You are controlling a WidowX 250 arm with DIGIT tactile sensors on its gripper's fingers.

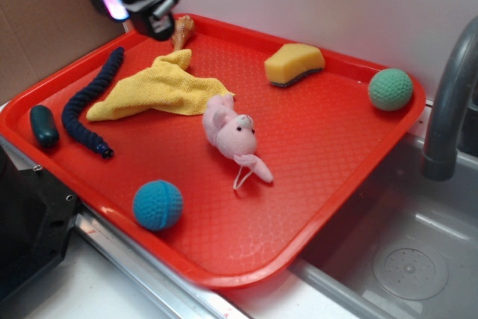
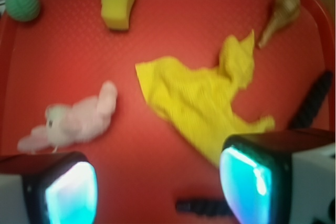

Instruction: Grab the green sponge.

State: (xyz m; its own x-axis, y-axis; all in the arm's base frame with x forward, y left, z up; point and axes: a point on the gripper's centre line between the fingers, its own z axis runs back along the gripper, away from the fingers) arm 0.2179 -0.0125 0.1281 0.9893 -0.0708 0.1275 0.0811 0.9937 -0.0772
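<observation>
place: kitchen sink area | evidence: grey faucet, steel sink basin with drain, red tray set over the counter edge

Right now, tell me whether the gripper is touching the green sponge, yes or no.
No. The gripper hangs open above the yellow cloth, while the green sponge sits apart near the tray's far rim.

The pincer is black and grey, a blocky head with a rounded dark barrel at its right end and a dark cable rising from it. Its two fingers are broad black-rimmed pads with rounded corners, their faces glowing pale cyan to white, set on light grey mounts.
</observation>
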